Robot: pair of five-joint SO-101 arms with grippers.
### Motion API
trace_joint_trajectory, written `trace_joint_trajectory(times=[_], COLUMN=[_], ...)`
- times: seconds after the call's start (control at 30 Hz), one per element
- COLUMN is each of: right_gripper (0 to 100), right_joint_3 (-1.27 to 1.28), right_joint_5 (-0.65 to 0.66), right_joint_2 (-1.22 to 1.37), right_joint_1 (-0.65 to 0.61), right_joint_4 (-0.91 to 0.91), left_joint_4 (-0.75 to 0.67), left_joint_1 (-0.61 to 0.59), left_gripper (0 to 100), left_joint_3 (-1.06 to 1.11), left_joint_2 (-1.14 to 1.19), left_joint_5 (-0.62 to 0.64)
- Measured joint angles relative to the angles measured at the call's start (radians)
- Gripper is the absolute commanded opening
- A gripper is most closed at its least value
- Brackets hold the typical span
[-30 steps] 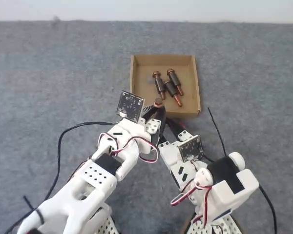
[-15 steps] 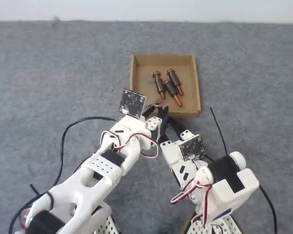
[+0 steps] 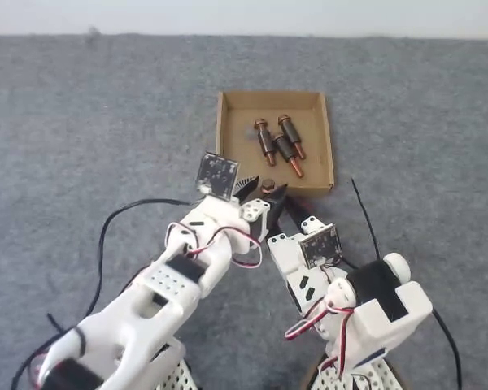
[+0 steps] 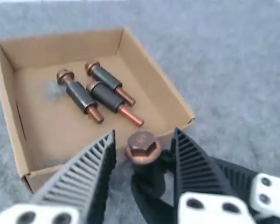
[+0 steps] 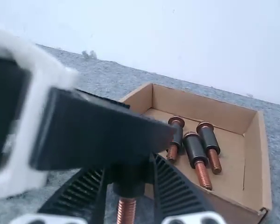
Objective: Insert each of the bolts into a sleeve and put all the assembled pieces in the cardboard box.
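Your right gripper (image 5: 129,173) is clamped tight on a black sleeve (image 5: 129,181) with a copper bolt (image 4: 142,147) through it. It's holding that up right by the near wall of the cardboard box (image 3: 220,138). Your left gripper (image 4: 144,134) is partly open, with one jaw on each side of the bolt head, and as far as I can tell neither is touching it. Three assembled pieces (image 3: 278,146) already lie bunched together inside the box.

Grey carpet (image 3: 98,114), white wall (image 5: 186,37) behind
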Motion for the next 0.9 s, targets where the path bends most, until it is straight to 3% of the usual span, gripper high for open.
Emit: trace_joint_trajectory(times=[0.23, 0.63, 0.9], right_gripper=[0.6, 0.6, 0.6], right_joint_3=[0.0, 0.0, 0.0], right_joint_5=[0.0, 0.0, 0.0], right_joint_2=[0.0, 0.0, 0.0], right_joint_1=[0.0, 0.0, 0.003], right_joint_4=[0.0, 0.0, 0.002], left_joint_4=[0.015, 0.488, 0.606], left_joint_1=[0.0, -0.011, -0.118], left_gripper=[18, 18, 14], left_joint_3=[0.109, 0.11, 0.115], left_joint_2=[-0.292, -0.753, -0.842], left_joint_5=[0.0, 0.0, 0.0])
